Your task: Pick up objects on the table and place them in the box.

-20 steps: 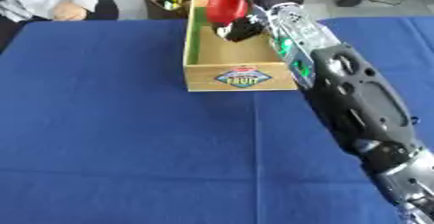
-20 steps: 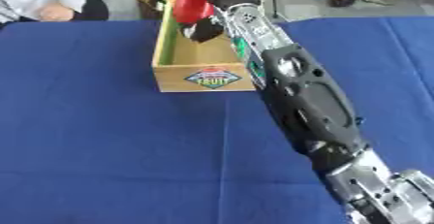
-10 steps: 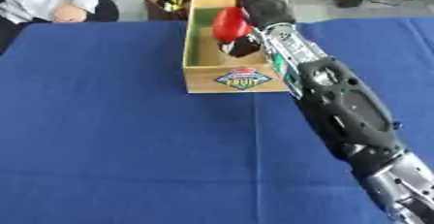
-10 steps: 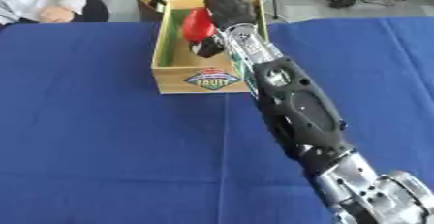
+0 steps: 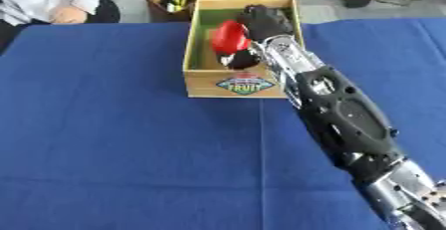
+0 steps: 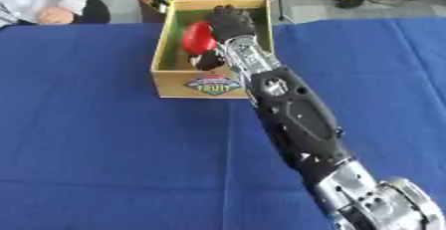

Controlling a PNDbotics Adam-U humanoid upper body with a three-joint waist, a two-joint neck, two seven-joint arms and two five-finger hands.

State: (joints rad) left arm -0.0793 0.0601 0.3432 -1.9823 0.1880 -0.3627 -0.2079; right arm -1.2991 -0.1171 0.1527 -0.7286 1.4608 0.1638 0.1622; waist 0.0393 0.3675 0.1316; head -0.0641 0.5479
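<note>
Surface [image 5: 113, 139]: blue cloth, bare across the near part, with a fold line running toward the box.
Right arm [image 5: 344, 119]: black with silver joints, comes in from the lower right corner and stretches up and to the left, over the box's near right corner.
Box [image 5: 202, 82]: shallow wooden tray with a tan floor, standing at the far middle of the surface; a fruit label [image 5: 245, 84] is on its near wall.
Right hand [image 6: 228, 22]: black, inside the box's outline, over its right half, back of the hand facing up.
Fingers: curled round the red object, which sits against their left side; thumb side below it is dark and hard to make out.
Red object [image 5: 230, 37]: rounded and glossy, in the hand's grasp above the tan floor in the middle of the box; whether it touches the floor cannot be told.
Dark shape [image 5: 241, 60]: just below the red object, near the front wall inside the box; cannot tell whether it belongs to the hand or is a separate thing.
Left hand: shows in neither view.
Basket [image 5: 171, 1]: dark, beyond the surface's far edge, just left of the box's far corner, with small items inside.
</note>
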